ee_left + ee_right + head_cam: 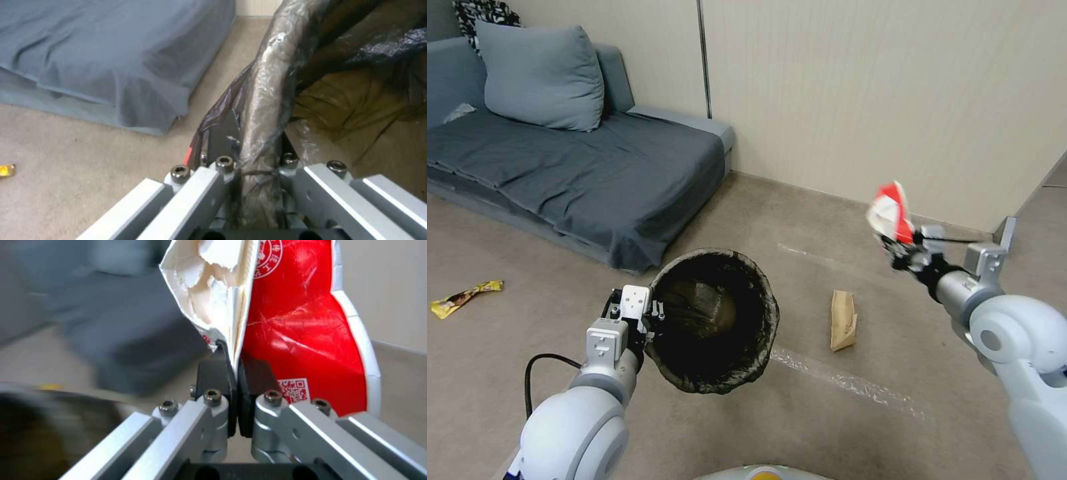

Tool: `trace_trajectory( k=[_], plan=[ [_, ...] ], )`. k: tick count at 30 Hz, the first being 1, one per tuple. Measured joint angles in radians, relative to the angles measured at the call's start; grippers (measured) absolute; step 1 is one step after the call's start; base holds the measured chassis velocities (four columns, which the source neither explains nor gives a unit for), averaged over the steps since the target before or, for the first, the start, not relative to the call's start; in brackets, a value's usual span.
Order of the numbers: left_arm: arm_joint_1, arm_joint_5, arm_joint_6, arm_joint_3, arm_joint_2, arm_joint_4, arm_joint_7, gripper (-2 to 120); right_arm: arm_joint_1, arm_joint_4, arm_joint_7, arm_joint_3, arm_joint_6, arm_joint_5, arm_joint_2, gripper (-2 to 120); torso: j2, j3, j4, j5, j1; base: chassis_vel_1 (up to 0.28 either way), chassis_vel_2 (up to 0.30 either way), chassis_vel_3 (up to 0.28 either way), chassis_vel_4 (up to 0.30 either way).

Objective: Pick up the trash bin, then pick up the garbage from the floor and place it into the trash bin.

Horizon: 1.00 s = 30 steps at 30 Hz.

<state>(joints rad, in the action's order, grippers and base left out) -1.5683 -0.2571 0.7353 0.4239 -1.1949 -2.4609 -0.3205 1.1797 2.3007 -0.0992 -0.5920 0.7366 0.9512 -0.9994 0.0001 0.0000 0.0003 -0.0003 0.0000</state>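
Two grippers are at work in front of you, each with something in its grasp. Your left gripper (pixel 650 320) is closed on the left rim of the trash bin (pixel 714 320), pinching the dark crinkled bag folded over that rim; the left wrist view shows the rim (pixel 262 110) running up between the two closed fingers (pixel 222 133). The bin hangs above the carpet floor (pixel 827 427), tipped so its open mouth faces you, and a brownish crumpled piece (pixel 704 307) lies inside it.

Your right gripper (pixel 897 250) is raised well to the right of the bin and higher than its mouth. It is clamped tight on the lower edge of a crushed red-and-white packet (pixel 892 210), which stands up above the fingers. The right wrist view shows the fingers (pixel 213 370) closed on the packet's torn white edge (pixel 307 323), with red print and a small square code beside them.

On the floor, a flattened brown paper bag (pixel 843 320) lies to the right of the bin, between it and the right arm. A yellow snack wrapper (pixel 466 297) lies well to the left of the bin, near the front of the grey sofa (pixel 580 173). The sofa stands behind and left of the bin, against the wall (pixel 860 93), with a cushion (pixel 540 77) on it.
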Motion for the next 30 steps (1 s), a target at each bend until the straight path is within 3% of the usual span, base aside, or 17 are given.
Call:
trace_trajectory(
  k=[6,9,14,18,30],
  plan=[
    [-0.005,0.0,0.0,-0.003,0.0,-0.006,0.001,0,-0.036,0.145,0.125,0.039,0.0,0.17,0.077,0,0.0,0.0,-0.0005,0.0005,0.0,0.0,0.0,0.0,0.0],
    [-0.004,0.004,0.0,-0.006,-0.005,-0.002,0.002,0,-0.06,0.199,0.199,0.061,0.0,0.19,0.109,0,0.0,0.0,-0.0004,0.0,0.0,0.0,0.0,0.0,0.0],
    [-0.001,0.011,0.0,-0.013,-0.013,0.005,0.005,0,-0.092,0.215,0.31,0.144,-0.005,0.106,0.174,0,0.0,0.0,-0.0003,0.0004,0.0,0.0,0.0,0.0,0.0],
    [0.0,0.011,0.0,-0.01,-0.014,0.006,0.005,0,-0.096,0.212,0.333,0.224,-0.012,0.037,0.203,0,0.0,0.0,-0.0003,0.0004,0.0,0.0,0.0,0.0,0.0],
    [0.007,0.012,0.0,-0.005,-0.019,0.022,0.006,0,-0.093,0.149,0.337,0.425,-0.032,-0.179,0.189,0,0.0,0.0,-0.0004,0.0003,0.0,0.0,0.0,0.0,0.0]
  ],
)
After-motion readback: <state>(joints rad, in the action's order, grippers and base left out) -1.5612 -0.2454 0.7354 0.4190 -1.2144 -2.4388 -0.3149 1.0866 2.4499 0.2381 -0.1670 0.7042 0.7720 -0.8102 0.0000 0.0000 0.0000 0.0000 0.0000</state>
